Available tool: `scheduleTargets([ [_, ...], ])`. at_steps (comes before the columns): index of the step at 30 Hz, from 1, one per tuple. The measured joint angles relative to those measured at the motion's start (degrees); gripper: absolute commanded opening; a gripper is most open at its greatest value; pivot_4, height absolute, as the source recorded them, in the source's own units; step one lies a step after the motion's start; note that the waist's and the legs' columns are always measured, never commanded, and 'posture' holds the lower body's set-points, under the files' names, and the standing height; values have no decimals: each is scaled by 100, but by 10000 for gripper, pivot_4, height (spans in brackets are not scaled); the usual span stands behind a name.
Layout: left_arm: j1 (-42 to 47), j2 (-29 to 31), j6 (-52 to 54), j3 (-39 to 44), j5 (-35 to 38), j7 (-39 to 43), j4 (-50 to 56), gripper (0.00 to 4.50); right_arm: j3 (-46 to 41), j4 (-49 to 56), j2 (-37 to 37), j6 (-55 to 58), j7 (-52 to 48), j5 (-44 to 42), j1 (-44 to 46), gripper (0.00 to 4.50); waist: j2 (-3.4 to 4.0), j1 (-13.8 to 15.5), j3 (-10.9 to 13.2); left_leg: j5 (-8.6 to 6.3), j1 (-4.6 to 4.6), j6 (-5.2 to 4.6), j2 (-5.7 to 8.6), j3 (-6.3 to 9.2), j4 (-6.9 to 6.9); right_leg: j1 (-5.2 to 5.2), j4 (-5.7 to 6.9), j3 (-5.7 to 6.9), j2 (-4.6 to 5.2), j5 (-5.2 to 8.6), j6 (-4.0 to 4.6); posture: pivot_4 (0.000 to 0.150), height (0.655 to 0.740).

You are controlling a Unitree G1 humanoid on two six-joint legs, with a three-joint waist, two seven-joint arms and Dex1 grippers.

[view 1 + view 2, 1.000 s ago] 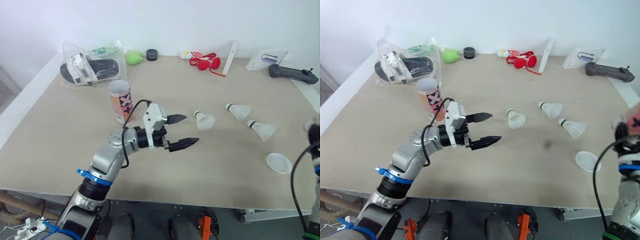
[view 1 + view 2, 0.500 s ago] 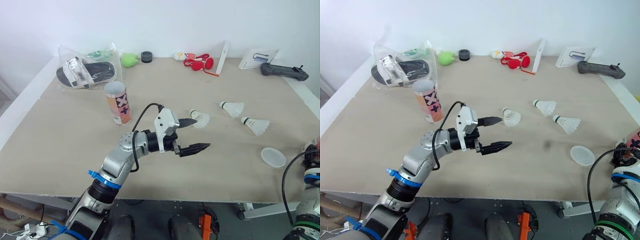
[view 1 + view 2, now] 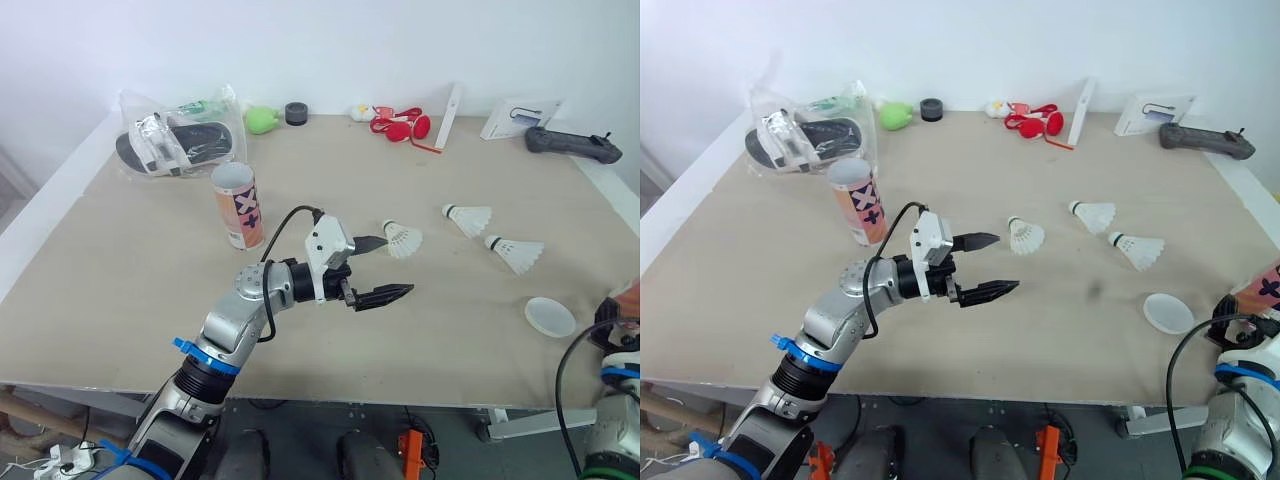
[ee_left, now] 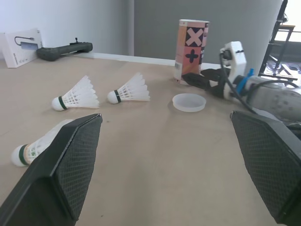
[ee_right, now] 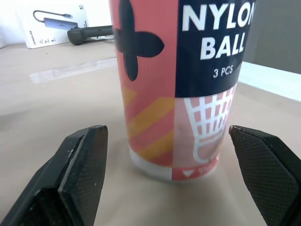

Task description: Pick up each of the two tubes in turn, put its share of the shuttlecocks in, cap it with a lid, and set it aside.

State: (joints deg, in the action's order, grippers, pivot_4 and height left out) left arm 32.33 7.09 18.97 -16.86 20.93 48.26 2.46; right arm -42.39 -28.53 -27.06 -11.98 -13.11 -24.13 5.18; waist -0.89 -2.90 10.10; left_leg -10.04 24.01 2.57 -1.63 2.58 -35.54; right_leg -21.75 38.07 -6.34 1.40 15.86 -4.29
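Note:
My left gripper (image 3: 397, 266) hovers open over the table's middle, its upper fingertip just short of the nearest shuttlecock (image 3: 404, 238). Two more shuttlecocks (image 3: 468, 218) (image 3: 518, 254) lie to the right. A round white lid (image 3: 549, 316) lies flat near the front right. One pink-and-orange tube (image 3: 238, 205) stands upright behind the left arm. A second tube (image 5: 181, 89), printed "NYLON BALL", stands upright at the table's right edge. My right gripper (image 5: 167, 129) is open with this tube just ahead between its fingers, not gripped. The left wrist view shows that tube (image 4: 190, 49) with the right gripper (image 4: 209, 80) beside it.
Along the back edge lie bagged sandals (image 3: 175, 145), a green object (image 3: 265, 120), a black disc (image 3: 296, 112), red items (image 3: 405, 124), a white strip (image 3: 451, 115), a white box (image 3: 516, 117) and a black controller (image 3: 573, 145).
My left gripper has moved right, toward the nearest shuttlecock, and stays open. The head camera has shifted. The right arm has sunk lower at the right edge.

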Motion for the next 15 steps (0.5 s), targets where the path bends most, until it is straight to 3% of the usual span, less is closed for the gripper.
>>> scheduleTargets([
  [7, -498, 252, 3, 230, 35, -61, 58, 45000, 228, 2708, 455, 857, -132, -386, -1800, 44174, 46, 1, -23, -1, 12, 0, -2, -5, 11, -23, 1, -4, 2, 7, 4, 1500, 7400],
  [12, -1021, 478, 12, 532, 9, -391, 353, 45000, 996, 4662, -225, 2071, -1146, -1010, -2789, 44174, 39, -22, -22, 1, 6, -1, -9, -1, 3, -20, 2, -4, -5, 8, 33, 1500, 7400],
  [15, -1407, 578, -68, 799, -183, -827, 515, 45000, 1549, 5615, -1064, 2928, -1712, -1509, -2395, 44174, 15, -6, -14, 9, -1, -12, -1, 4, -4, -15, 2, -9, -5, -8, 32, 1500, 7400],
])
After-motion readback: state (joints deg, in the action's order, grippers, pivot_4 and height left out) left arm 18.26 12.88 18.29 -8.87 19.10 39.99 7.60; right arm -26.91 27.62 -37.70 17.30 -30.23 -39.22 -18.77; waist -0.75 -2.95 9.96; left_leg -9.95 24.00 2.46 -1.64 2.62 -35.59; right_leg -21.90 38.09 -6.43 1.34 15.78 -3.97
